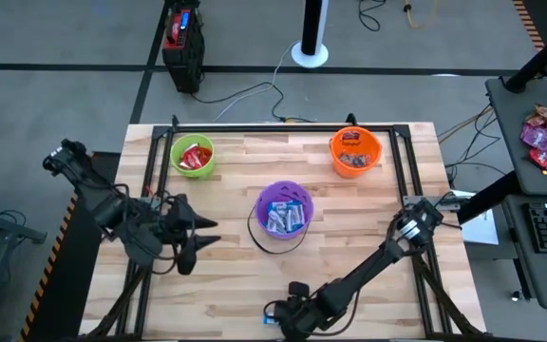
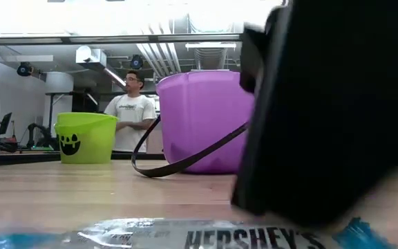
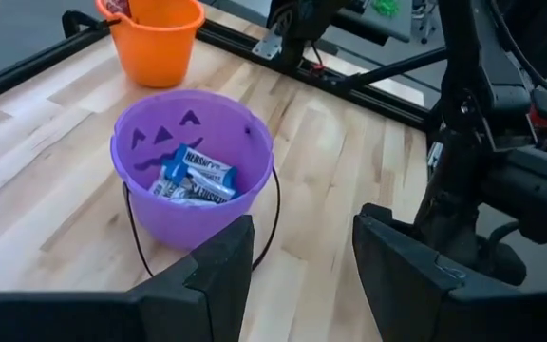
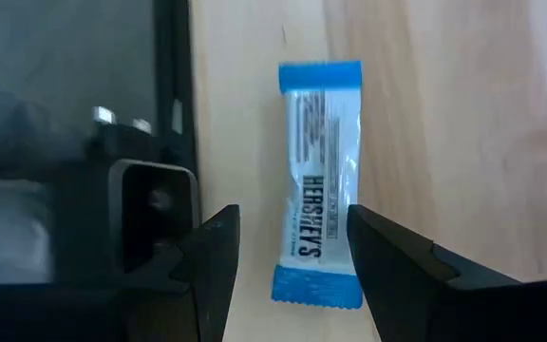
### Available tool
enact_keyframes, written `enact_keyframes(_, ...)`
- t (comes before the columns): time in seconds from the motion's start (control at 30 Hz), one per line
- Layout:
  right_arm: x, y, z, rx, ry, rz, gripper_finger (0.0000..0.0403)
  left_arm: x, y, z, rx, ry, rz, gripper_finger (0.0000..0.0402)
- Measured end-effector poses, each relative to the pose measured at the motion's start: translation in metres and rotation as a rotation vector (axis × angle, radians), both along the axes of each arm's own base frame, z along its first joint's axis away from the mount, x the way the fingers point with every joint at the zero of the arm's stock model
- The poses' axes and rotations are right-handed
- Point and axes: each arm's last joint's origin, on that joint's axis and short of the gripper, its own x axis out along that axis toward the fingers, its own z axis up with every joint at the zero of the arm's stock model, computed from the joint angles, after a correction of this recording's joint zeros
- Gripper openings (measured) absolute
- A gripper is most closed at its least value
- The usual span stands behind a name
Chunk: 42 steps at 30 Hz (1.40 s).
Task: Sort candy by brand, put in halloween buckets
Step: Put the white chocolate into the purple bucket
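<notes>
Candy (image 4: 321, 180), a blue-and-white Hershey's piece, lies flat on the counter (image 1: 349, 237) well short of the purple bucket (image 1: 284, 211). Right hand (image 4: 288, 256) straddles it, fingers apart; close squarely across the wrapper's middle. Left hand (image 3: 297, 266) waits beside the bucket, also apart.

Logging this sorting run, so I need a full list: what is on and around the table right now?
Green bucket: one, lime, table's far left, red candy inside.
Orange bucket: one, far right, dark candy inside.
Purple bucket: one, centre, blue-white candy inside.
Hershey's candy: one, blue-white, flat on the table's near edge.
Person: one, white shirt, beyond the table.
Left pincer: open, left of the purple bucket.
Right pincer: open, straddling the Hershey's candy.
</notes>
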Motion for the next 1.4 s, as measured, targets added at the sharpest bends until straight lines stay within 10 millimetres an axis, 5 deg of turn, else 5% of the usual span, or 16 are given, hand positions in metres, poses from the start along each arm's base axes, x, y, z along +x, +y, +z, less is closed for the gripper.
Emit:
enact_keyframes(0.67,-0.002,-0.015,-0.026,-0.191,0.116,0.093,0.0184,0.003,-0.002,-0.002,0.004,0.000,0.004,0.0166)
enact_keyframes(0.8,0.001,-0.020,-0.028,-0.194,0.126,0.073,0.0148,0.003,-0.002,-0.001,0.001,-0.003,0.004,0.0166)
enact_keyframes(1.03,0.004,-0.025,-0.029,-0.192,0.136,0.043,0.0025,0.003,-0.002,-0.001,0.008,-0.006,0.009,0.0166)
enact_keyframes(1.4,0.001,-0.030,-0.004,-0.206,0.082,-0.011,0.0012,0.003,-0.001,-0.001,0.036,-0.011,0.013,0.0166)
